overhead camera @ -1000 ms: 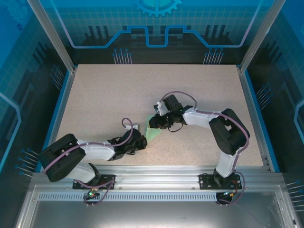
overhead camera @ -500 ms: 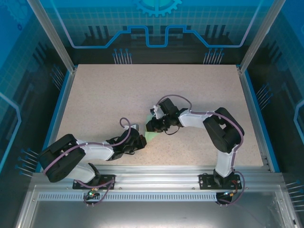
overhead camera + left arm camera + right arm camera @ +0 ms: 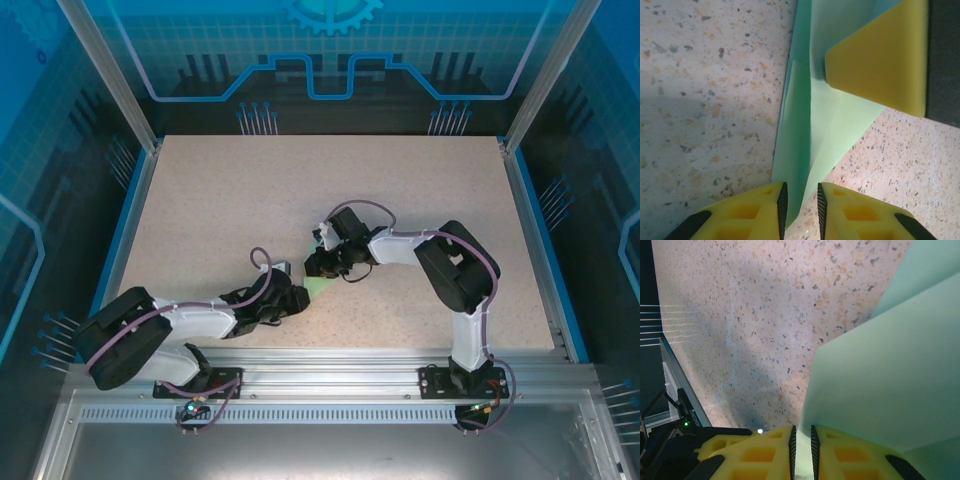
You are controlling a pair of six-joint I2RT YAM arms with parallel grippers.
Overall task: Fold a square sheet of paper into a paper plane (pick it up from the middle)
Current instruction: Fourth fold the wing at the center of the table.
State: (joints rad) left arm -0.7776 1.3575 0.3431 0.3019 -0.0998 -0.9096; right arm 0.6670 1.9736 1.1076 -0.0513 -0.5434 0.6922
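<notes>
Item: square sheet of paper point(image 3: 322, 287), pale mint green, partly folded into overlapping layers with a crease along its length point(image 3: 830, 125). Lies on the speckled bench point(image 3: 220, 200), near the middle and toward the near edge, between the two arms.

Left fingers point(image 3: 755, 210): yellow, parted by a narrow gap, the sheet's near tip lying in the gap.

Right fingers point(image 3: 760, 450): almost closed, a raised fold of the sheet point(image 3: 890, 380) standing in the slit; whether the pads press it cannot be told. One right finger point(image 3: 885, 55) rests on the sheet's far part.
</notes>
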